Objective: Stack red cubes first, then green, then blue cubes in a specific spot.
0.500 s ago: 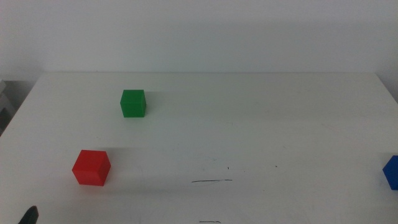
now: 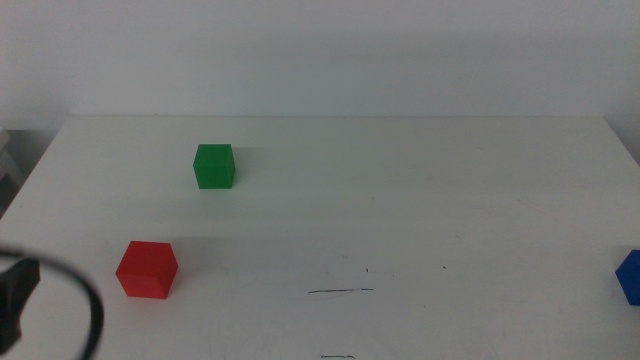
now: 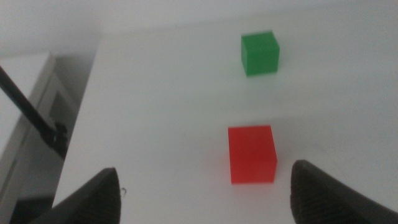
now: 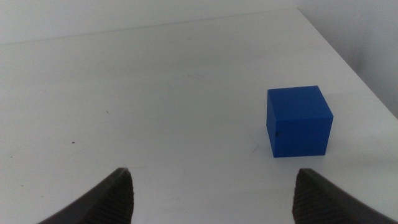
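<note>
Both grippers open | L [image 3: 205, 193] near red cube [image 3: 251, 154] | R [image 4: 214, 193] near blue cube [image 4: 298, 121]

Blue cube [image 4: 298, 121], 1 pc, matte, upright on white worktop [image 4: 155, 93], near its edge. Right hand [image 4: 214, 193] w/ dark jaws spread wide, clear of cube, nothing held. Few tiny dark specks on worktop.

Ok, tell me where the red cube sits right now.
In the middle view the red cube sits on the table's left side, nearer the camera than the green cube and left of the black line. The left gripper is close, its jaws wide apart.
</note>
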Available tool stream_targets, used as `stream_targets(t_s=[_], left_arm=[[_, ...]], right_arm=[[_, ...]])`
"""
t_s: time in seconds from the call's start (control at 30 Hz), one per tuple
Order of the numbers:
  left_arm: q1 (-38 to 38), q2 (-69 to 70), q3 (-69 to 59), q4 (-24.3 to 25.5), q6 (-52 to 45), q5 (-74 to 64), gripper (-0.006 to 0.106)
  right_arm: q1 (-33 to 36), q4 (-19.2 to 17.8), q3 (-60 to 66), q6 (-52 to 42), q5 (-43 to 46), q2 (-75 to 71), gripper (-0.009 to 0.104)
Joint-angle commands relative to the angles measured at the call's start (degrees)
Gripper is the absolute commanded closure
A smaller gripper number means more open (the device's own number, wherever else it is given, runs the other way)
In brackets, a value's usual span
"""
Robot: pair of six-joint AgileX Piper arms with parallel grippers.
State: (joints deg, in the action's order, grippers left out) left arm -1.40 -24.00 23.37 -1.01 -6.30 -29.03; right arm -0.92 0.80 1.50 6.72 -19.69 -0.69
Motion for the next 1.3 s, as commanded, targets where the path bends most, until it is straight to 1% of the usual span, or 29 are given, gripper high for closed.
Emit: stream_targets(t_s=[0.0, 0.23, 0.47, 0.57, 0.77, 0.93, 1.1, 1.27], left_arm=[[-0.22, -5.80, 8.24, -0.31, 0.36, -3.81, 0.007], [-0.22, -18.26, 26.32, -0.73, 0.36, -25.07, 0.007], [-0.22, -29.58, 38.22, -0.68, 0.43, -38.65, 0.007], [-0.22, -34.37, 40.91, -1.88, 1.85, -40.94, 0.007], [-0.33, -42.39, 43.05, -6.83, 3.17, -42.56, 0.007], [-0.33, -48.37, 43.05, -6.92, 2.50, -41.85, 0.007], [-0.41, -54.09, 43.05, -7.00, 0.56, -38.03, 0.007], [-3.70, -58.64, 43.05, -4.93, 1.18, -33.48, 0.007]], right_arm=[[-0.43, -0.47, -0.55, -0.64, 4.15, -0.35, 0.030], [-0.43, -0.47, -0.55, -0.64, 4.15, -0.35, 0.030], [-0.43, -0.47, -0.55, -0.64, 4.15, -0.35, 0.030], [-0.43, -0.47, -0.55, -0.64, 4.15, -0.35, 0.030], [-0.43, -0.47, -0.55, -0.64, 4.15, -0.35, 0.030], [-0.43, -0.47, -0.55, -0.64, 4.15, -0.35, 0.030], [-0.43, -0.47, -0.55, -0.64, 4.15, -0.35, 0.030], [-0.43, -0.47, -0.55, -0.64, 4.15, -0.35, 0.030]])
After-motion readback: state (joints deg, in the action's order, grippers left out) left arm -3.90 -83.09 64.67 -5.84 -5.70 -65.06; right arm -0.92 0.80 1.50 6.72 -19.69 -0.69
